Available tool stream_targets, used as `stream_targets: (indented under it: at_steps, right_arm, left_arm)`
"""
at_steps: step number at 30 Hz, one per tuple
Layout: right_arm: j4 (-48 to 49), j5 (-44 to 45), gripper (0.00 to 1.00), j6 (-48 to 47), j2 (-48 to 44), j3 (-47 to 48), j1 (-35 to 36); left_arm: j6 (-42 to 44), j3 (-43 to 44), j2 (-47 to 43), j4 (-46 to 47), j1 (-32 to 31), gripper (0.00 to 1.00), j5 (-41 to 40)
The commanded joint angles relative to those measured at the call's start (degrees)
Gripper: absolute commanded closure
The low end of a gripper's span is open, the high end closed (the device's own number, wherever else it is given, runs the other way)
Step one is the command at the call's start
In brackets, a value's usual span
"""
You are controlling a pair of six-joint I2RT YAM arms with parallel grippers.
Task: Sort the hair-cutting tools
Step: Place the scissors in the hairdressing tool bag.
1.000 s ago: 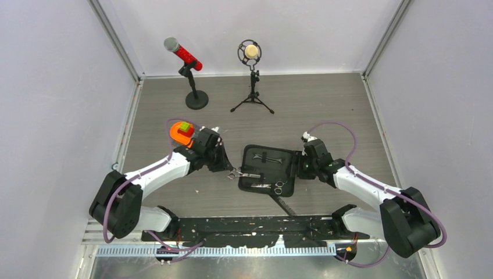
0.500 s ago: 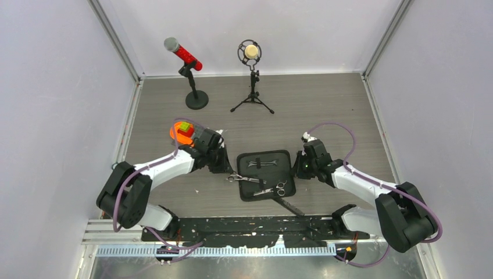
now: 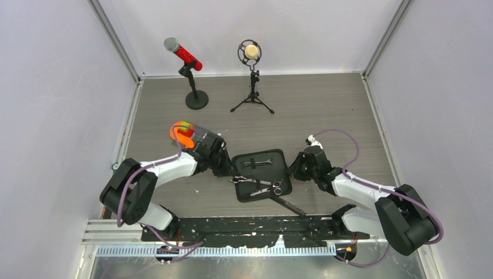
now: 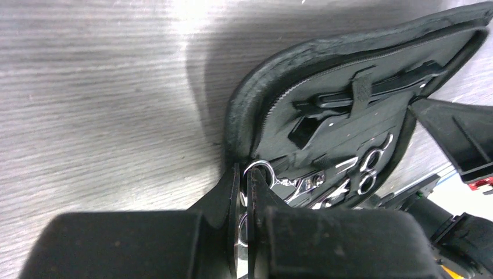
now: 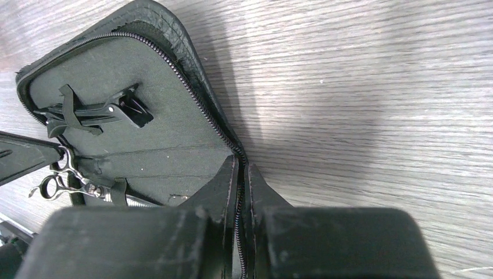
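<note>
The black zip case (image 3: 273, 160) lies open between my arms. A black hair clip (image 3: 256, 163) is strapped inside it. My left gripper (image 3: 229, 173) is shut on the ring handle of silver scissors (image 3: 248, 181) at the case's left edge; the left wrist view shows the ring (image 4: 260, 168) between my fingertips (image 4: 243, 174). A second pair of scissors (image 3: 272, 187) lies in the case's near part. A black comb (image 3: 289, 204) lies just off its near corner. My right gripper (image 3: 294, 168) is shut on the case's zip edge (image 5: 232, 148), tips (image 5: 239, 170) on it.
A red microphone (image 3: 186, 55) on a round black base (image 3: 196, 100) and a tripod microphone (image 3: 252, 53) stand at the back. Grey walls close in both sides. A black rail (image 3: 250, 226) runs along the near edge.
The case has shifted left and toward the near edge and turned slightly. Both grippers moved with it, the left keeping its hold on the scissors and the right closing on the case's edge.
</note>
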Motion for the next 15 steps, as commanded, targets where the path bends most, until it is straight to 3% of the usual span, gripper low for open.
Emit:
stream_targets:
  at_steps: [1, 8, 15]
  right_arm:
    - [6.9, -2.4, 0.95, 7.3, 2.6, 0.2, 2.9]
    - [12.1, 0.3, 0.95, 11.5, 6.0, 1.9, 5.0]
    - [13.0, 5.8, 0.95, 14.8, 2.9, -2.1, 5.4]
  left_arm:
    - [-5.2, 5.9, 2.1, 8.7, -0.7, 1.0, 0.3]
    - [-8.2, 5.5, 2.5, 9.9, -2.1, 1.0, -4.1]
    - [-11.4, -2.8, -8.0, 7.9, -2.2, 1.0, -16.5]
